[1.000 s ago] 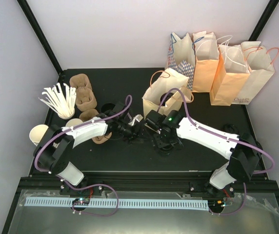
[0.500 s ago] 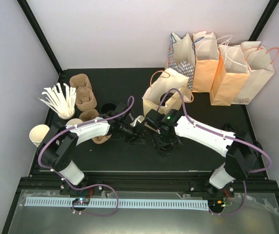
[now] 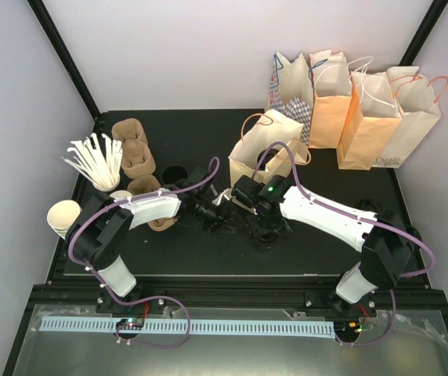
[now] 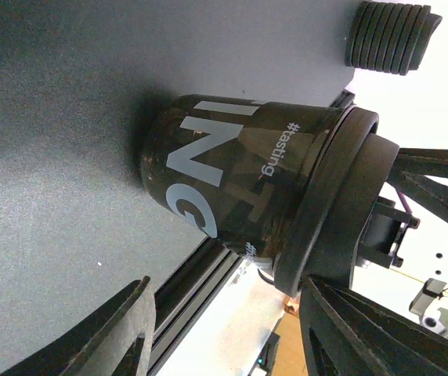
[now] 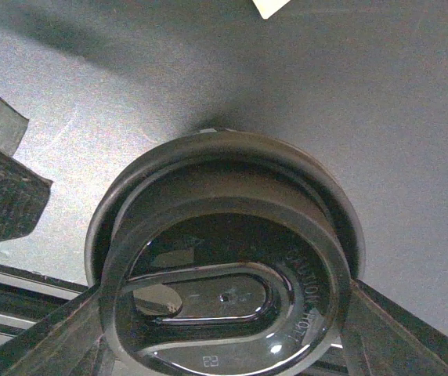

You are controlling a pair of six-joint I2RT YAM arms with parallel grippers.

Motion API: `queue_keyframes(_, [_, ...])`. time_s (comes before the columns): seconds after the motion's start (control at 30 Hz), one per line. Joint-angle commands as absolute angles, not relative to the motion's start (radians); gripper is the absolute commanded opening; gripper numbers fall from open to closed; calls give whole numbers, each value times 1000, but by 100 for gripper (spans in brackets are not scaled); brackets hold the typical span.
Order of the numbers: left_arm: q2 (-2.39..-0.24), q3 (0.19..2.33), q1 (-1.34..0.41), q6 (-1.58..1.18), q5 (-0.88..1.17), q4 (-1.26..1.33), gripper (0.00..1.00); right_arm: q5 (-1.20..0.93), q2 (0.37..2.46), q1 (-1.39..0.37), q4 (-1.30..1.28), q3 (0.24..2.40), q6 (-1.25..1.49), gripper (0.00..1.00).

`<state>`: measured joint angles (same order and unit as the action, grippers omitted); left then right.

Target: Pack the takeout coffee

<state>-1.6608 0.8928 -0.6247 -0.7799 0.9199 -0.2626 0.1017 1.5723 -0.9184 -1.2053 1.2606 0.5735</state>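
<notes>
The takeout coffee (image 4: 232,180) is stood upright on the black worktop (image 4: 44,117). In the top view it lies just to the near-left of the open brown paper bag (image 3: 247,157) and is mostly hidden beneath the two wrists. In the left wrist view it is seen as a dark cup with pale lettering, capped by a black lid (image 5: 208,196). The left gripper (image 4: 225,301) is held beside the cup, on the cup's left side. Its jaws are spread with the cup beyond their tips. The right gripper (image 5: 225,294) is hung over the lid, with its jaws set wide to either side of the rim. Whether the rim is pressed cannot be told.
</notes>
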Motion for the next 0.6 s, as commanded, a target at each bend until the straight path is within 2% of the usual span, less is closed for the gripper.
queue_keyframes(0.0, [-1681, 905, -640, -782, 952, -224, 53, 80, 1592, -912, -1186, 1254, 556, 71])
queue_keyframes(0.57, [-1723, 901, -692, -803, 966, -153, 50, 19, 1560, -912, -1135, 1159, 560, 69])
